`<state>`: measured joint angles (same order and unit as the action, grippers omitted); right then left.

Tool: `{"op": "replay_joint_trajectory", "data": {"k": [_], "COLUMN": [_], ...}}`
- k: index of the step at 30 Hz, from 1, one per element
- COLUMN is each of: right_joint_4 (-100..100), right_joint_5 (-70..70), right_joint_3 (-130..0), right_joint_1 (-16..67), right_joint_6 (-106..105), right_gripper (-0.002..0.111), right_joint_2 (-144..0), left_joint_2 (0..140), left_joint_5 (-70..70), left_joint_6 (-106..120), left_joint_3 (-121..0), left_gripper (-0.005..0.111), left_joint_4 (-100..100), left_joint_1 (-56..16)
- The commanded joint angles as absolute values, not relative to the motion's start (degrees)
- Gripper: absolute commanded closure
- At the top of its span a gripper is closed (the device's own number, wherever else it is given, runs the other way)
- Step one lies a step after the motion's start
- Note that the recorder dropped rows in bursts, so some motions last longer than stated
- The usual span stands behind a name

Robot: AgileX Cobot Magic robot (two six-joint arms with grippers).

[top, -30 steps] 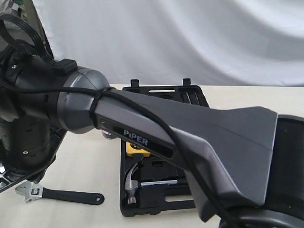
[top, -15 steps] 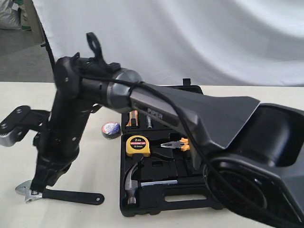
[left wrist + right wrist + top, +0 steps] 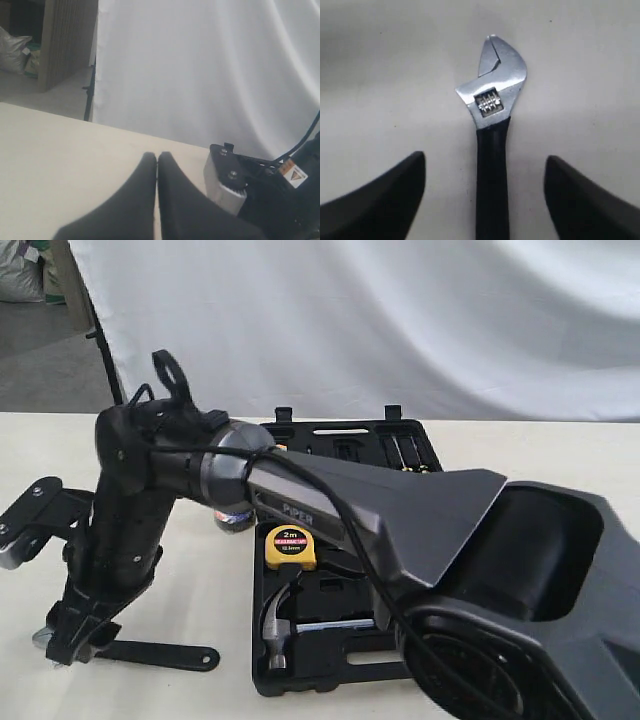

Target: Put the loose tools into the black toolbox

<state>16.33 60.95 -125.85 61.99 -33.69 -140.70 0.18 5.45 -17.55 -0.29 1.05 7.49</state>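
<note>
Wrench (image 3: 491, 130): It is laid flat on the counter (image 3: 205, 585), outside the black toolbox (image 3: 340, 672) and off that box's left side in the exterior view. There its silver head is mostly hidden behind the right arm's end, and only the black handle is seen clearly. In the right wrist view the handle's far end is cut off by the frame.
Right gripper (image 3: 485, 157): It is spread wide, with one finger on each side of the wrench handle just behind the head. Neither finger is touching it.
Left gripper (image 3: 157, 156): Its fingers are pressed together with nothing between them, over bare counter.
Toolbox: It is lying open, and much of it is covered by the right arm (image 3: 400, 515).
Hammer (image 3: 275, 618): It is seated in a recess of the toolbox's near half, with part of its handle hidden under the arm.
Tape roll (image 3: 231, 520): It is on the counter just beside the toolbox and mostly hidden behind the arm. Its label cannot be read.
Writing: "PIPER" can be read on the right arm, and "2m" on the yellow tape measure (image 3: 291, 546) in the toolbox. The finer print there is too small to make out.
</note>
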Motion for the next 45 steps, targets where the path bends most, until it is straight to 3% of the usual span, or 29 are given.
{"op": "replay_joint_trajectory", "data": {"k": [1,4,7,16,18,19,26,45], "right_joint_4": [11.6,10.4,9.1,8.8,8.8,8.9,9.4,10.4], "right_joint_5": [56.7,52.1,46.7,48.3,51.2,53.8,70.0,70.0], "right_joint_3": [-125.9,-125.9,-125.9,-125.9,-125.9,-125.9,-125.9,-125.8], "right_joint_1": [64.8,66.4,66.9,66.9,66.9,66.9,66.9,61.2], "right_joint_6": [-34.8,-34.9,-32.9,-31.3,-31.3,-31.3,-31.4,-25.8], "right_gripper": [0.033,0.038,0.056,0.079,0.094,0.108,0.109,0.109], "right_joint_2": [-141.8,-143.0,-146.1,-148.2,-147.6,-147.0,-140.4,-134.9], "left_joint_2": [0.0,0.0,0.0,0.0,0.0,0.0,0.0,0.0], "left_joint_5": [5.0,5.0,5.0,5.0,5.0,5.0,5.0,5.0], "left_joint_6": [-17.8,-17.8,-17.8,-17.8,-17.8,-17.8,-17.8,-17.8], "left_joint_3": [-0.4,-0.4,-0.4,-0.4,-0.4,-0.4,-0.4,-0.4], "left_gripper": [0.106,0.106,0.106,0.106,0.106,0.106,0.106,0.106], "left_joint_4": [1.3,1.3,1.3,1.3,1.3,1.3,1.3,1.3], "left_joint_1": [8.9,8.9,8.9,8.9,8.9,8.9,8.9,8.9]}}
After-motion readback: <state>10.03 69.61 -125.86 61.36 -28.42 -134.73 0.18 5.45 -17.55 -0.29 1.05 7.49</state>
